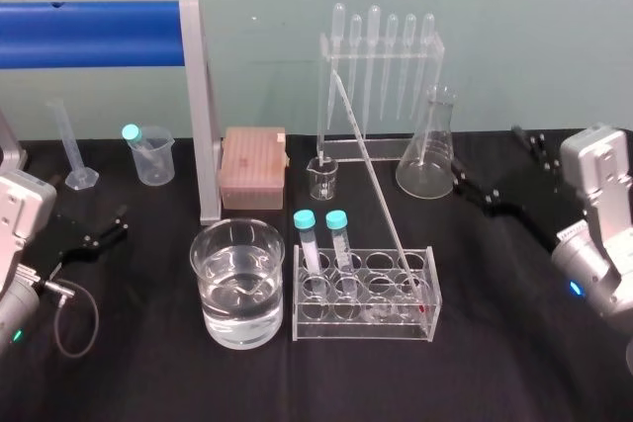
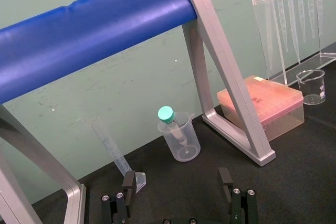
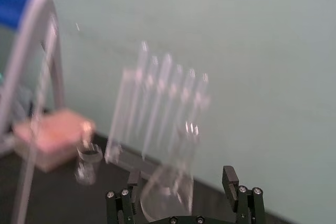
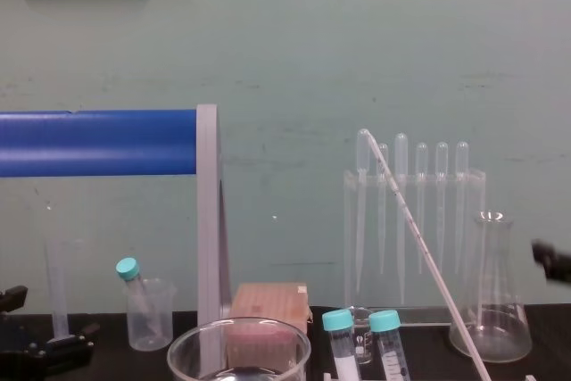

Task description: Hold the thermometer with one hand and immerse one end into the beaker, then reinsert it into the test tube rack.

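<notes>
Long, thin, whitish glass thermometer (image 1: 376, 190) leaning in the clear acrylic test tube rack (image 1: 361, 329), just beside the wide clear glass beaker (image 1: 205, 274) of water. Black right gripper (image 3: 181, 179) points at the conical glass flask (image 1: 427, 155), fingers spread and empty. Left gripper (image 2: 177, 179) sits low at the table's left, likewise spread.

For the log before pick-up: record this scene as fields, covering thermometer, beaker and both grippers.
thermometer: tilted, lower end in the test tube rack, top toward the pipette stand
beaker: holds water, stands beside the rack on its left
left gripper: open, empty, far left
right gripper: open, empty, near the conical flask
</notes>
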Motion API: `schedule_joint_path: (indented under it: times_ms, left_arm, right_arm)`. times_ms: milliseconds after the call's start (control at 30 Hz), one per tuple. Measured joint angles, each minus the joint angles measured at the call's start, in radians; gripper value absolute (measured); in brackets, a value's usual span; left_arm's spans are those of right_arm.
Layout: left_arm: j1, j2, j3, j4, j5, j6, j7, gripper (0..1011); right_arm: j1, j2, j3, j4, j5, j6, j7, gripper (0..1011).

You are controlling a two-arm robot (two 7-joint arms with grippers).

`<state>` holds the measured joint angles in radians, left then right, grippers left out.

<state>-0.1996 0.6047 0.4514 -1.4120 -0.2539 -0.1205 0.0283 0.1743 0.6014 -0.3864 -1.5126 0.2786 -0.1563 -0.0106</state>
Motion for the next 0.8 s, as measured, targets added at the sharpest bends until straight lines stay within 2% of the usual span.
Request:
schedule_joint_path:
  times_ms: [200, 433, 633, 800]
  left_arm:
    - [0.000, 0.000, 0.000, 0.000, 0.000, 0.000, 0.000, 1008]
    - [0.000, 0.000, 0.000, 0.000, 0.000, 0.000, 0.000, 1008]
    - [0.000, 0.000, 0.000, 0.000, 0.000, 0.000, 0.000, 1008]
    - [0.000, 0.000, 0.000, 0.000, 0.000, 0.000, 0.000, 1008]
  right_arm:
    - [0.009, -0.014, 0.026, -0.092, 0.030, -0.063, 0.059, 1003]
    - [0.039, -0.047, 0.021, -0.130, 0.058, -0.100, 0.133, 1003]
    - [0.069, -0.081, -0.001, -0.125, 0.084, -0.080, 0.191, 1003]
    - [0.097, -0.107, -0.016, -0.112, 0.110, -0.017, 0.234, 1003]
